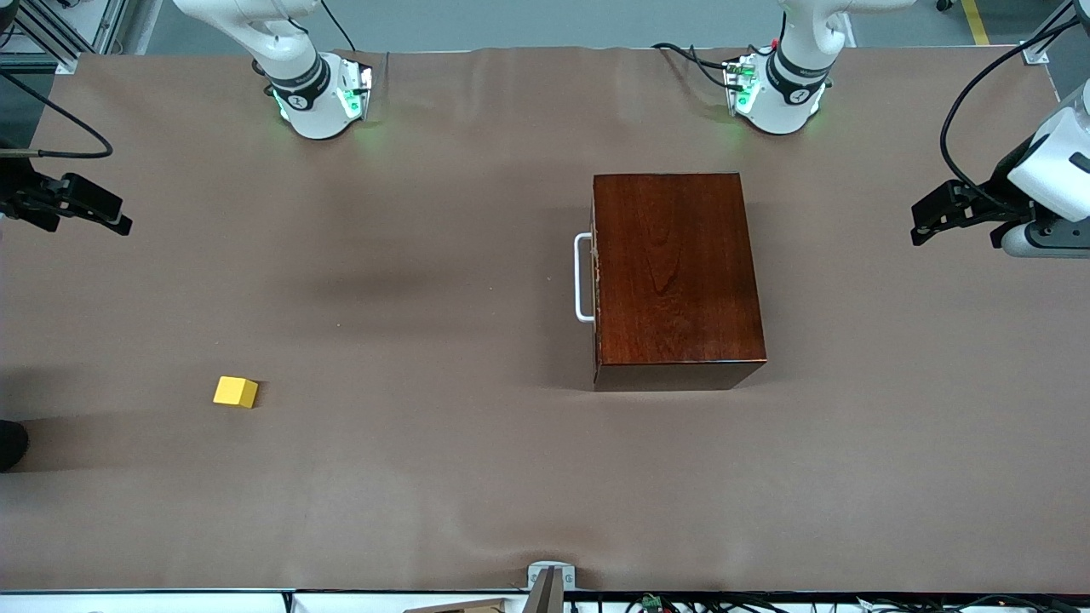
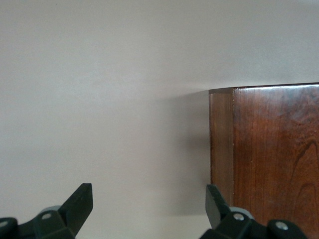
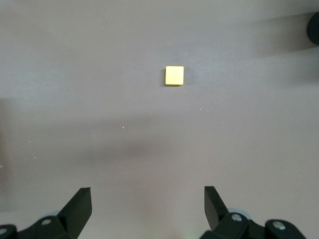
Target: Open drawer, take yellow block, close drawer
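Observation:
The dark reddish-brown box (image 1: 673, 272) stands mid-table toward the left arm's end. Its drawer is pushed in, so only the white bar handle (image 1: 583, 277) shows, on the side facing the right arm's end. The yellow block (image 1: 235, 392) lies out on the table cloth toward the right arm's end, nearer the front camera than the box. My right gripper (image 1: 115, 221) hangs open and empty at that end of the table. In the right wrist view the block (image 3: 174, 75) lies well ahead of its gripper (image 3: 148, 199). My left gripper (image 1: 924, 223) hangs open and empty beside the box (image 2: 274, 159), with nothing between its fingertips (image 2: 149, 199).
A brown cloth (image 1: 426, 281) covers the whole table. The two arm bases (image 1: 319, 98) (image 1: 779, 94) stand along its edge farthest from the front camera. A dark round object (image 1: 10, 443) sits at the table's edge at the right arm's end. A small bracket (image 1: 549, 581) is at the edge nearest the camera.

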### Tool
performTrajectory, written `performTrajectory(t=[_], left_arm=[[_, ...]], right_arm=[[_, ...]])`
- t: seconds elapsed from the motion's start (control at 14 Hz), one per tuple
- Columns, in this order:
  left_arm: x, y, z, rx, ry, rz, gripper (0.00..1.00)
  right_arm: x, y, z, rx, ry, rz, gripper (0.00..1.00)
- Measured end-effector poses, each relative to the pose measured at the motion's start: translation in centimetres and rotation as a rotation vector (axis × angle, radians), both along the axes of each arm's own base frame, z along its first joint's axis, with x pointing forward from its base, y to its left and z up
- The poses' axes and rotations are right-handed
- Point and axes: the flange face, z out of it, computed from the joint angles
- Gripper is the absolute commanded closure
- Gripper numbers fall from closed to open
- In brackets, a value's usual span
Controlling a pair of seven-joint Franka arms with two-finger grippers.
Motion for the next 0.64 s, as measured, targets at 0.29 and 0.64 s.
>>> performTrajectory(t=[0.29, 0.64], left_arm=[[0.0, 0.0, 0.0, 0.0, 0.0, -0.001, 0.0], [-0.31, -0.03, -0.31, 0.003, 0.03, -0.003, 0.0]], right_arm=[[0.0, 0.0, 0.0, 0.0, 0.0, 0.0, 0.0], [0.0, 0.0, 0.01, 0.0, 0.0, 0.0, 0.0]])
